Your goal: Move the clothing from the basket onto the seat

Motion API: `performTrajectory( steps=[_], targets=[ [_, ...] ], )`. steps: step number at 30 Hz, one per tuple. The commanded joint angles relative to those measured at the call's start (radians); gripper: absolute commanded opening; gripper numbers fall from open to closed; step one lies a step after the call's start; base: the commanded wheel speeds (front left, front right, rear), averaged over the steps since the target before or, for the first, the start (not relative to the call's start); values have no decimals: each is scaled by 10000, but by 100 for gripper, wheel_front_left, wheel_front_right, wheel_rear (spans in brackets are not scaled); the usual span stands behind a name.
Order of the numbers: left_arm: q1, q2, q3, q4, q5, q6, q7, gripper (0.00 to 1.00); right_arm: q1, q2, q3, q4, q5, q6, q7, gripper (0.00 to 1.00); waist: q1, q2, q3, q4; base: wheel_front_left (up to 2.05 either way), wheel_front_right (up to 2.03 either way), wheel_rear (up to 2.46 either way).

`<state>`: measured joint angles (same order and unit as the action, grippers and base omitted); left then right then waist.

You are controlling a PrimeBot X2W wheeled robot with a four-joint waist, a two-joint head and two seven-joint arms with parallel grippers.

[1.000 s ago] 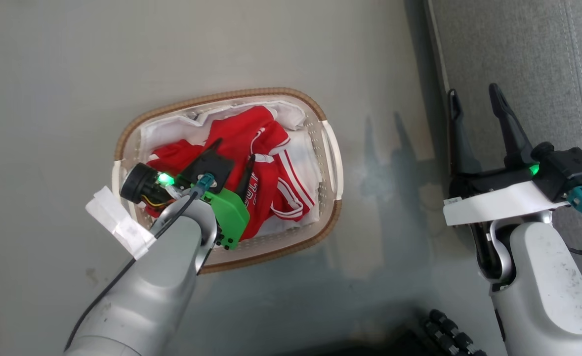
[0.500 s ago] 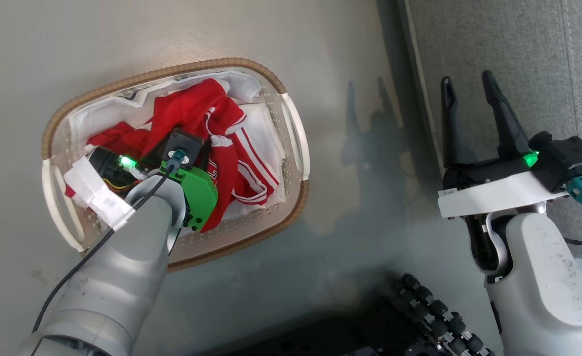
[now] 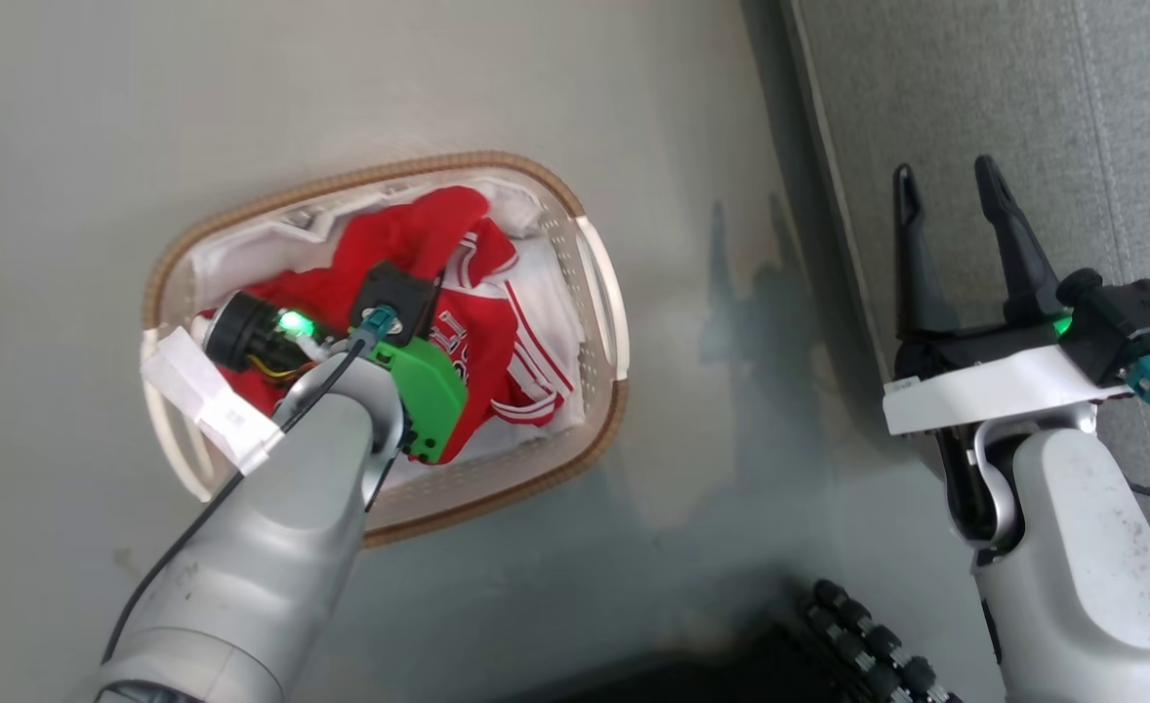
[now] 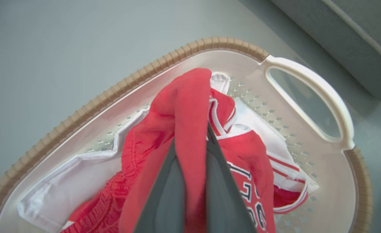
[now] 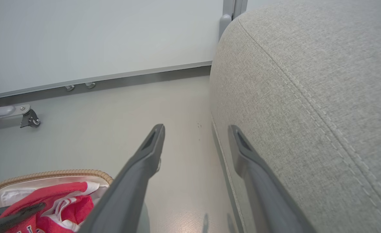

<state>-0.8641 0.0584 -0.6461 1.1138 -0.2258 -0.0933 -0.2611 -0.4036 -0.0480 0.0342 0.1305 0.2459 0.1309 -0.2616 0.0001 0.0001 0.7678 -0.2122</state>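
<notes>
left pincer [image 4: 192,139] pinching clothing [image 4: 184,97] | basket [image 4: 229,42] near seat [image 5: 307,97] | caster [image 5: 30,120], perhaps cart's

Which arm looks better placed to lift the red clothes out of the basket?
Left: the left fingers are shut on a fold of the red clothing inside the basket. The right fingers stand open by the seat, apart from the basket.

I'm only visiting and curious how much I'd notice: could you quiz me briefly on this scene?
1. True or false: the left gripper is shut on the clothing.
2. Which stands open: A) the left gripper, or B) the right gripper?
3. Fill in: the basket stands on the ____, near the seat.
Key: 1 true; 2 B; 3 floor.
</notes>
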Motion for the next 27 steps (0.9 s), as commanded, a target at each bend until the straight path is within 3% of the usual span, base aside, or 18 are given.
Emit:
performTrajectory(
  steps=[1, 13, 27],
  targets=[
    [215, -10, 7, -302, -47, -69, -48, 0, 181, -43, -96, 67, -141, -3, -53, 100, -1, -1, -905, 620, 0, 0, 0],
    [1115, 97, -636, -2785, -523, -379, -36, 0, 1477, -48, -354, 561, -785, -3, -53, 100, -1, -1, -3970, 1760, 0, 0, 0],
    [433, 1610, -2836, -5649, -2130, -381, 180, 0, 3157, -45, -109, 881, -873, -3, -53, 100, -1, -1, -6834, 1872, 0, 0, 0]
  ],
)
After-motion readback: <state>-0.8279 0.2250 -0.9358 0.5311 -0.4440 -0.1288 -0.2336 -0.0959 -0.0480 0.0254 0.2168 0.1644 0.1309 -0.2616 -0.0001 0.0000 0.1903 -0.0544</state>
